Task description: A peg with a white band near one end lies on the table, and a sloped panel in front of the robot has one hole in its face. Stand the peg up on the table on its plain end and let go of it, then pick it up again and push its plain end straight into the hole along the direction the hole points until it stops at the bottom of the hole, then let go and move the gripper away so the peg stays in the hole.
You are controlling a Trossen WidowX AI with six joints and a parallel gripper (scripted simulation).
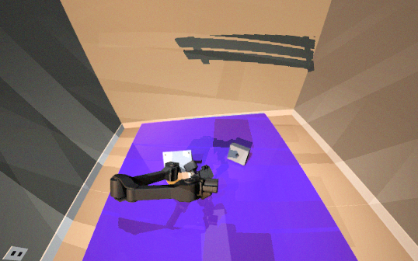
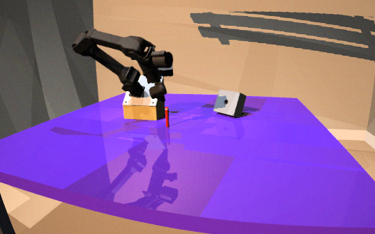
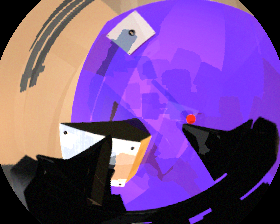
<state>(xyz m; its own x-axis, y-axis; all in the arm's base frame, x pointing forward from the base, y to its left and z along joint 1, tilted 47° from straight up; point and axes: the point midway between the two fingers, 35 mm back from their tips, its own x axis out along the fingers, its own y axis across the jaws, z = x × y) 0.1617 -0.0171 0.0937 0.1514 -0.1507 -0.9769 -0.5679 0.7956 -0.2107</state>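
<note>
The red peg point(image 2: 167, 118) point(image 3: 191, 119) stands upright on the purple table, with a pale band near its top in the exterior view. In the wrist view it shows nearly end-on as a red disc. It is hidden behind the arm in the top view. The sloped panel point(image 1: 243, 156) point(image 2: 231, 108) point(image 3: 142, 29) stands apart to the right, and its face has one dark hole point(image 1: 236, 154) point(image 2: 226, 102) point(image 3: 131, 33). My gripper point(image 3: 148, 133) is open and empty, pointing down above table height. The peg shows just beyond the right fingertip, outside the gap between the fingers in the wrist view.
A white and orange block point(image 1: 176, 156) point(image 2: 140, 112) point(image 3: 80, 142) stands at the arm's base, just left of the peg in the exterior view. In the wrist view it shows behind the left finger. The dark arm point(image 1: 152, 192) point(image 2: 113, 40) folds above the block.
</note>
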